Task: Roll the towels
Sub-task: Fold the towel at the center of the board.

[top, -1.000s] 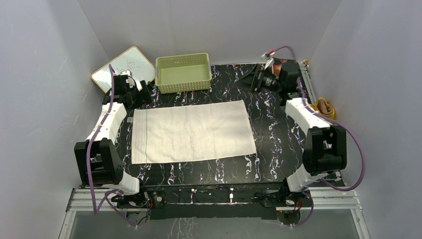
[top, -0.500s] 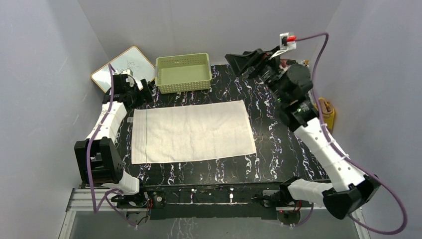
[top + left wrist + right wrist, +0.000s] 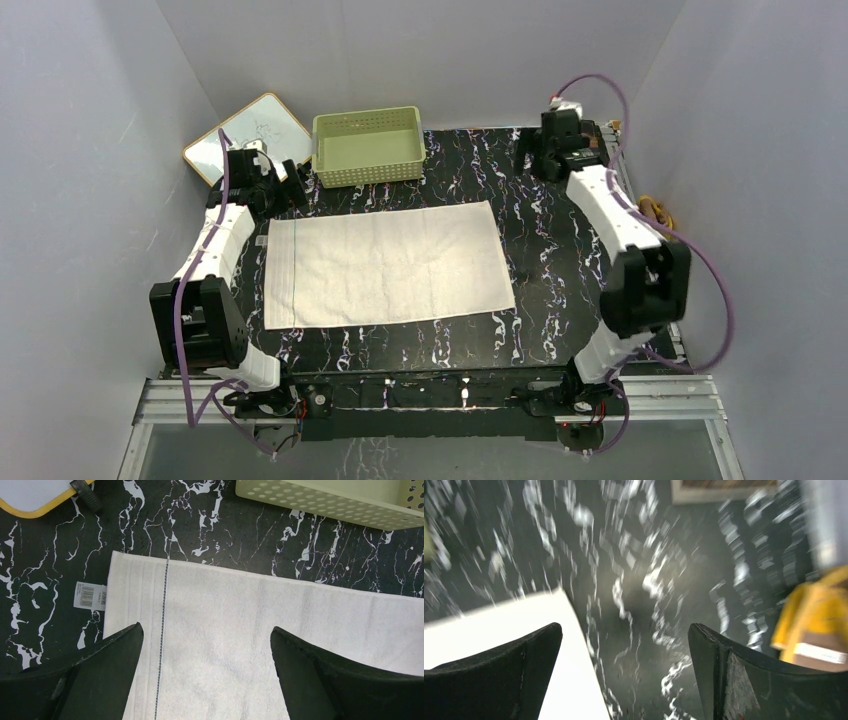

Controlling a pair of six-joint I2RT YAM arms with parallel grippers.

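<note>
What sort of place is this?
Probably a robotics test booth: plain grey walls enclose a black marbled table, two white-and-black robot arms stand at its edge, and a white terry towel lies flat.

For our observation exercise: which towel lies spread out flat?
The white towel, flat on the table; the yellow-and-brown thing sits bunched at its right edge.

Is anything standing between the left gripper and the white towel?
Nothing visible does. The left gripper hangs, jaws open, directly above the white towel at its far left corner; the green basket stands apart beyond the far edge.
</note>
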